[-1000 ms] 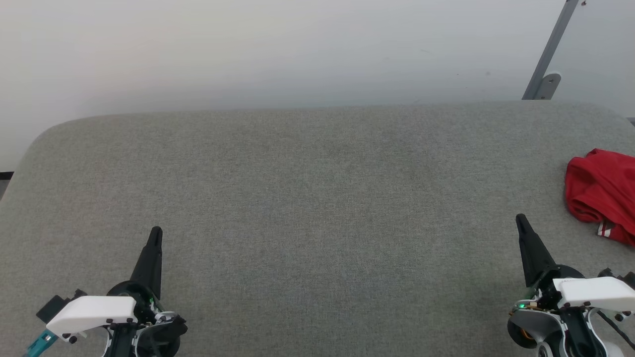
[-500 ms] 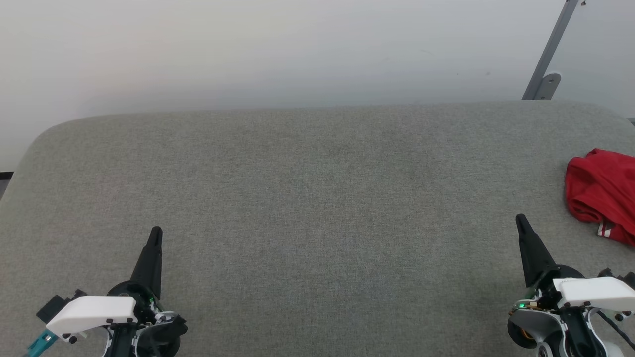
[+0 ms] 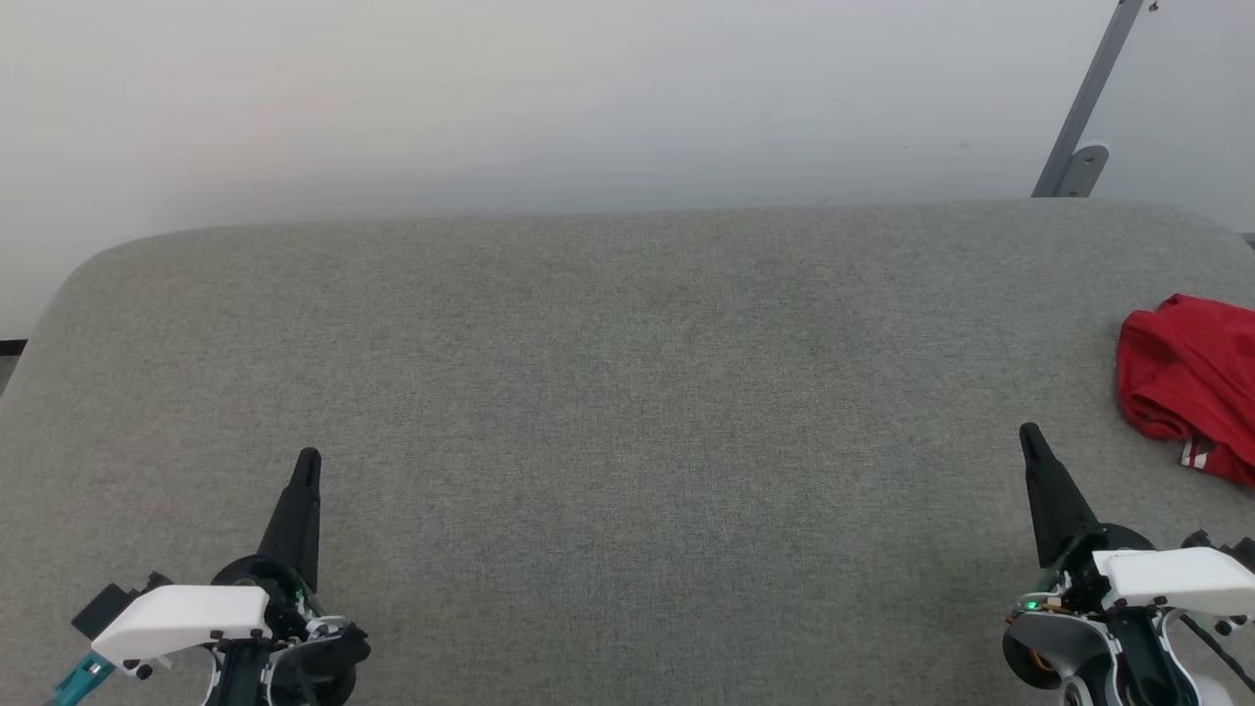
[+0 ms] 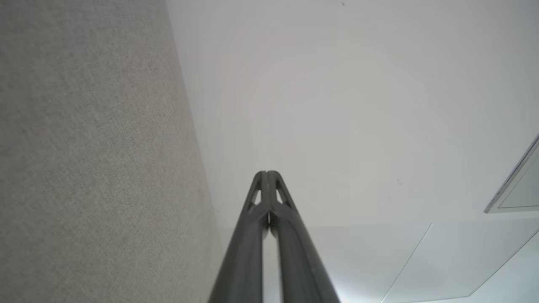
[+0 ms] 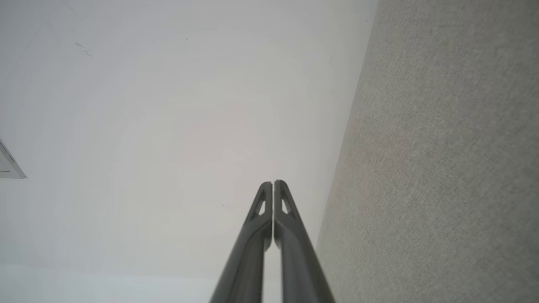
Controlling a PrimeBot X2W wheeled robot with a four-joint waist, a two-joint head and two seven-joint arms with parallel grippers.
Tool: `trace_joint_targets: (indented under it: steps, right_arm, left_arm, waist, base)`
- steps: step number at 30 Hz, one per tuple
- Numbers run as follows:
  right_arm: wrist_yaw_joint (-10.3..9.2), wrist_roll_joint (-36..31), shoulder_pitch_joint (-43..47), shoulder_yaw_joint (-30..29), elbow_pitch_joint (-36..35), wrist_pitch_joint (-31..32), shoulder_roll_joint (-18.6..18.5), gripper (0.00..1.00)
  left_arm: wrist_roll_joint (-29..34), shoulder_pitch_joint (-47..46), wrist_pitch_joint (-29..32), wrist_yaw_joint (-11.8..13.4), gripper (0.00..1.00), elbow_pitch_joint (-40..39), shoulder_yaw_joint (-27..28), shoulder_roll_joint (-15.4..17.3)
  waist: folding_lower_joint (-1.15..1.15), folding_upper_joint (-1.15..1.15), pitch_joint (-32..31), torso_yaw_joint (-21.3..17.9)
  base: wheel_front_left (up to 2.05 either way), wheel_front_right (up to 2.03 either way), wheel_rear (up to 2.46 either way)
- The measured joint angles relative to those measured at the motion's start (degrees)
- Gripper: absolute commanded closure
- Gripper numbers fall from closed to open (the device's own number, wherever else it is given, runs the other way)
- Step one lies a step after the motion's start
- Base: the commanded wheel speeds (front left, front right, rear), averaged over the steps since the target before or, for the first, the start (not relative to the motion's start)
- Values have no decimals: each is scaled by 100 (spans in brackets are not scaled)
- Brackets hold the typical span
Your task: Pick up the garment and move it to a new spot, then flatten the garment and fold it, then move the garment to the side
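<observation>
While both arms rest low at the near edge of the worktop [image 3: 627, 392], the garment [image 3: 1188, 378] lies bunched on that surface at its far right side, partly cut off by the border of the head view. It is a soft red cloth, crumpled into rounded folds, with a small patch of white stripe trim [image 3: 1196, 453] showing at its near edge. It lies near the right pincer [image 3: 1028, 431], beyond and to the right of the tip, without touching it. The left pincer [image 3: 308, 459] sits well apart from the cloth, across the breadth of the worktop. Each pincer appears as a single dark, matt, tapering spike pointing away from the robot. Both wrist views show the two fingers pressed together along a thin seam, with a small triangular cut-out near each tip and nothing held between them. A smooth white moulded housing [image 3: 181, 613] caps the left wrist, with a teal part [image 3: 83, 677] beside it, and a like housing caps the right wrist. The worktop is covered in a grey, flecked, felt-like weave, flat and even, with rounded far corners. Behind it rises a plain pale wall [image 3: 490, 98] of smooth finish. At the upper right a slanted grey metal strut [image 3: 1088, 98] ends in a rounded foot plate just behind the worktop's far edge.
</observation>
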Motion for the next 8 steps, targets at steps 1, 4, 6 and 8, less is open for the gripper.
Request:
trace_joint_targets:
  steps: [1,4,6,8]
  right_arm:
    - [0,0,-1,-1,-2,0,0,100]
    - [0,0,-1,-1,-2,0,0,100]
    - [0,0,-1,-1,-1,0,0,100]
    - [0,0,-1,1,-1,1,0,100]
  left_arm:
    - [0,0,0,0,100,0,-2,-1]
    - [0,0,0,0,100,0,0,-1]
    - [0,0,0,0,100,0,0,-1]
    - [0,0,0,0,100,0,-2,0]
  waist:
    - [0,0,0,0]
    - [0,0,0,0]
    - [0,0,0,0]
    - [0,0,0,0]
  base:
    - [0,0,0]
    - [0,0,0]
    - [0,0,0]
    - [0,0,0]
